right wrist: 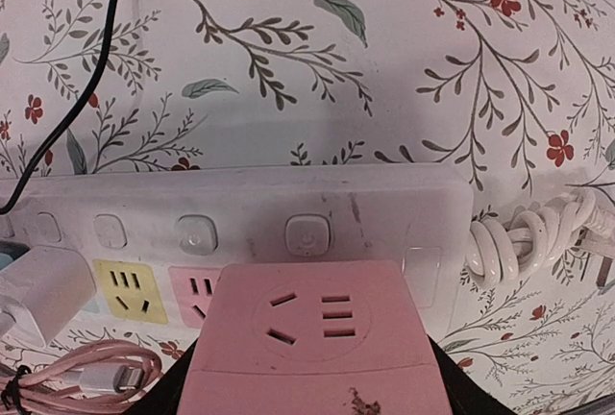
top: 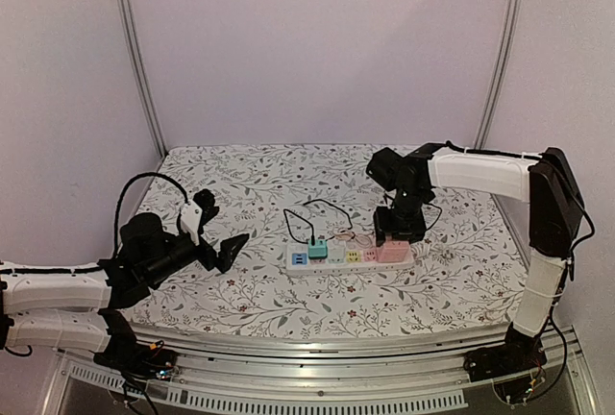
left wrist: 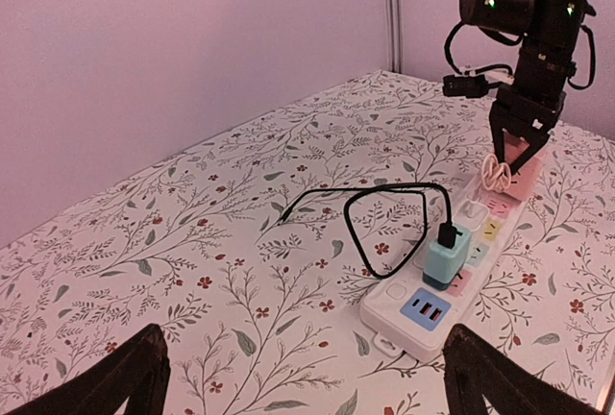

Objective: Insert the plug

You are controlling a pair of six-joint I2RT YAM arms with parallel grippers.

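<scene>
A white power strip (top: 338, 263) with coloured sockets lies mid-table. A pink plug block (top: 392, 250) sits on its right end, over the last socket, and whether it is fully seated cannot be told. My right gripper (top: 396, 232) stands over the block and is shut on it. In the right wrist view the pink plug (right wrist: 322, 338) fills the space between the fingers, with the strip (right wrist: 288, 204) behind it. My left gripper (top: 226, 250) is open and empty, left of the strip. In the left wrist view its jaws stand wide apart, with the strip (left wrist: 399, 314) ahead.
A teal charger (top: 317, 247) with a looped black cable (top: 317, 208) is plugged in near the strip's left end. A coiled white cord (right wrist: 519, 242) lies at the right end. A white charger (right wrist: 38, 290) and a pink cable (right wrist: 77, 377) lie beside the pink plug.
</scene>
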